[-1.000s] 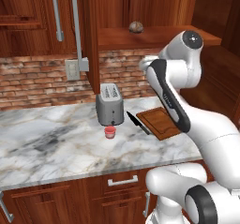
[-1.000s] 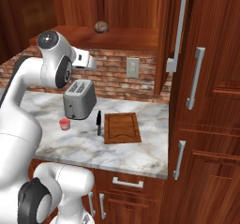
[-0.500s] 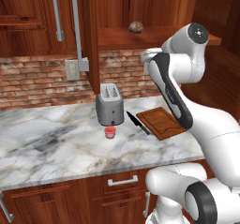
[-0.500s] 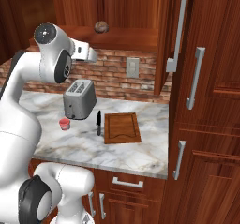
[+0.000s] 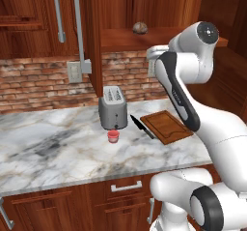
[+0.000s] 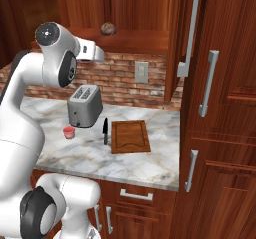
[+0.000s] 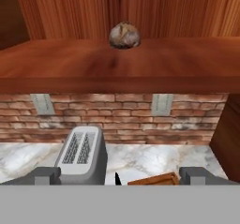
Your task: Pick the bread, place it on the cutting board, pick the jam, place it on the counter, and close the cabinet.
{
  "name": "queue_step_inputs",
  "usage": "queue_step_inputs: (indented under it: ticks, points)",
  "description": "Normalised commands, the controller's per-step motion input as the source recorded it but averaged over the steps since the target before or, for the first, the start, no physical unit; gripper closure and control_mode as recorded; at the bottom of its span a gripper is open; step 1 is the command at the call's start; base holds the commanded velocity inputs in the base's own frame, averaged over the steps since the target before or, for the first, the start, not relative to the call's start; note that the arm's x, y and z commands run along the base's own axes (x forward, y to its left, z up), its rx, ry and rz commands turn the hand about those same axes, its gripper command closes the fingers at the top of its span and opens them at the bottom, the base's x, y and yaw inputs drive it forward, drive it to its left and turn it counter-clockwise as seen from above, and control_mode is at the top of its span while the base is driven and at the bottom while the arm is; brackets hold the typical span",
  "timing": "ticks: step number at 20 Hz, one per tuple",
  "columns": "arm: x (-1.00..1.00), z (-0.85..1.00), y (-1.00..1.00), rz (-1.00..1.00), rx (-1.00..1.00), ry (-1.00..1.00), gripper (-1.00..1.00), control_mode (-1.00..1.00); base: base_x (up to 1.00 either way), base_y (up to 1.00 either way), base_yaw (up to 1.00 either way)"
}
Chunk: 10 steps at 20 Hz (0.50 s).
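- The small round brownish-tan bun of bread [image 7: 124, 35] sits on the open shelf of the dark reddish-brown wooden wall cabinet [image 5: 144, 12], near the shelf's middle and towards the back panel; nothing touches it.
- The flat rectangular reddish-brown cutting board [image 6: 130, 136] lies bare on the white marble tabletop [image 5: 58, 143], towards its right end, so the first placement is not yet done.
- The tiny squat red jam jar [image 5: 113, 136] already stands on the tabletop, just in front of the silver toaster [image 5: 113, 107], near but apart from it. Judging from that, the jam step looks finished or not needed, though the task lists it after the bread.
- The cabinet door [image 5: 92, 36] with its long silver bar handle [image 5: 80, 27] stands swung open over the toaster, so closing it is also left.
- A black-bladed knife [image 6: 105, 130] lies between the toaster and the cutting board, just beside the board's left edge.
- The white arm's two-finger gripper [image 7: 120, 175] is raised to about shelf height, out in front of the shelf's edge and well apart from the bread; the hand view looks straight at the bun.
- The fingers [image 7: 46, 175] are spread wide and hold nothing.
- My judgement: the task is at its start, with the reach for the bread in hand; still to come are the grasp, the carry down to the board, and shutting the door.
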Motion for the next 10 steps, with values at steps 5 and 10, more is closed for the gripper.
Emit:
queue_step_inputs:
  ticks: [5,10]
  points:
    - [0.07,0.06,-0.04,0.0,0.0,-0.01,-1.0,-1.0,0.0,0.0,0.0]
    - [0.13,0.06,-0.05,0.0,0.0,-0.01,-1.0,-1.0,0.0,0.0,0.0]
